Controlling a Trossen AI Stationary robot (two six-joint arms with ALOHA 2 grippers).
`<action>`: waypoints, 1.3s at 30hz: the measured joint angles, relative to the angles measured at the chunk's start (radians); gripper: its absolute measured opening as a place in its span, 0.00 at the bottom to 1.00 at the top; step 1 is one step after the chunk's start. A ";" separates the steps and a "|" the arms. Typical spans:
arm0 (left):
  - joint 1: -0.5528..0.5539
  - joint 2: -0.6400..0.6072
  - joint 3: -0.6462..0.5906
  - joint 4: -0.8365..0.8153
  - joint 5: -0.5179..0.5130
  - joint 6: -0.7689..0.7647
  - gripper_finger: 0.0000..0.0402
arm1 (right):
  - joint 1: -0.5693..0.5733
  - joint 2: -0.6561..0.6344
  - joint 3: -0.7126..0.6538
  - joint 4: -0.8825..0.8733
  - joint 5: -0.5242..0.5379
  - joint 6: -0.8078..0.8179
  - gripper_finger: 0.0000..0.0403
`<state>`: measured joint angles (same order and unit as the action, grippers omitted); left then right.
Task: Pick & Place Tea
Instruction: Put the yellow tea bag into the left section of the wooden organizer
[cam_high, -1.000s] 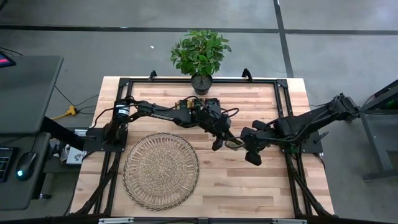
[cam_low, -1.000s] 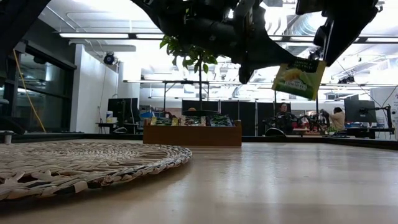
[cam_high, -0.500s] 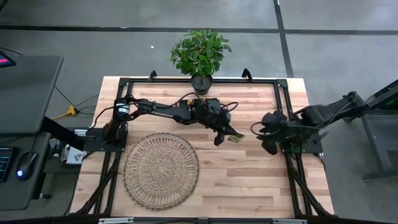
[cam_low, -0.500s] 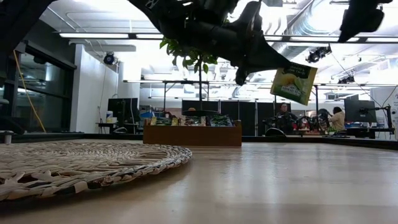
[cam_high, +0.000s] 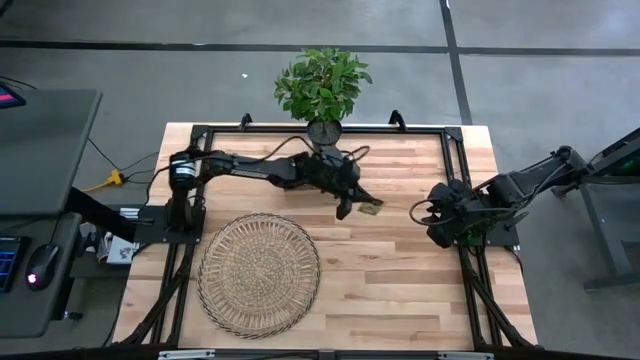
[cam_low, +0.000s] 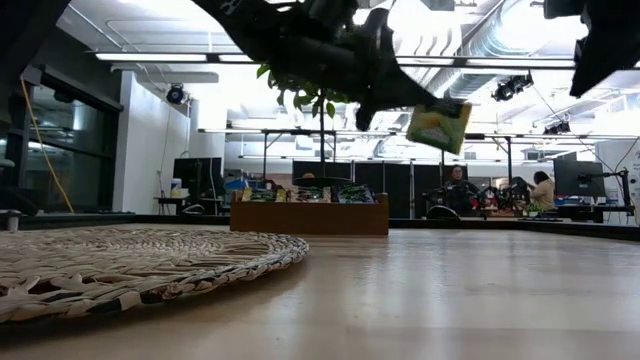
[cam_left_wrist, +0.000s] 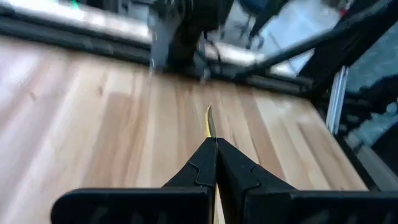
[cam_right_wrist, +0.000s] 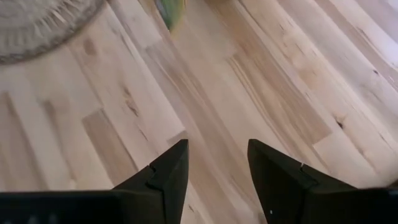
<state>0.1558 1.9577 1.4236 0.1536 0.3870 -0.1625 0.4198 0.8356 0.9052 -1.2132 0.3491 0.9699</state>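
Observation:
My left gripper reaches over the middle of the table, shut on one yellow-green tea sachet. The low view shows this sachet high above the tabletop. In the left wrist view it is only a thin yellow edge ahead of the shut fingers. My right gripper hangs near the table's right edge, open, with nothing between its fingers. The wooden tray with more sachets stands at the far side. The round wicker mat lies at the near left. My left gripper pinches the sachet between its two fingers by the edge nearest them. The fingers slant slightly downward from the table's left. The sachet sticks out beyond the fingertips, tilted and lifted clear of the table.
A potted plant stands at the far edge, just behind the left arm. A black frame runs round the tabletop. Bare wood lies between the mat and the right arm.
My right gripper has let go of the sachet and drawn back toward the table's right edge. My left gripper, still shut on the sachet, has carried it toward the far edge and a little left. The sachet stays clear of the table.

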 joint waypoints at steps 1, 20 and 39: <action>0.005 -0.013 -0.016 0.025 -0.007 0.001 0.00 | 0.000 0.000 -0.010 0.000 0.000 0.000 0.40; 0.015 -0.291 -0.608 0.451 -0.240 -0.191 0.00 | 0.000 0.000 -0.059 -0.002 0.115 -0.031 0.40; 0.130 -0.438 -0.814 0.574 -0.260 -0.233 0.00 | -0.001 0.001 -0.058 0.013 0.128 0.027 0.40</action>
<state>0.2853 1.5195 0.6094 0.7278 0.1270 -0.3955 0.4187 0.8362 0.8471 -1.1999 0.4770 0.9965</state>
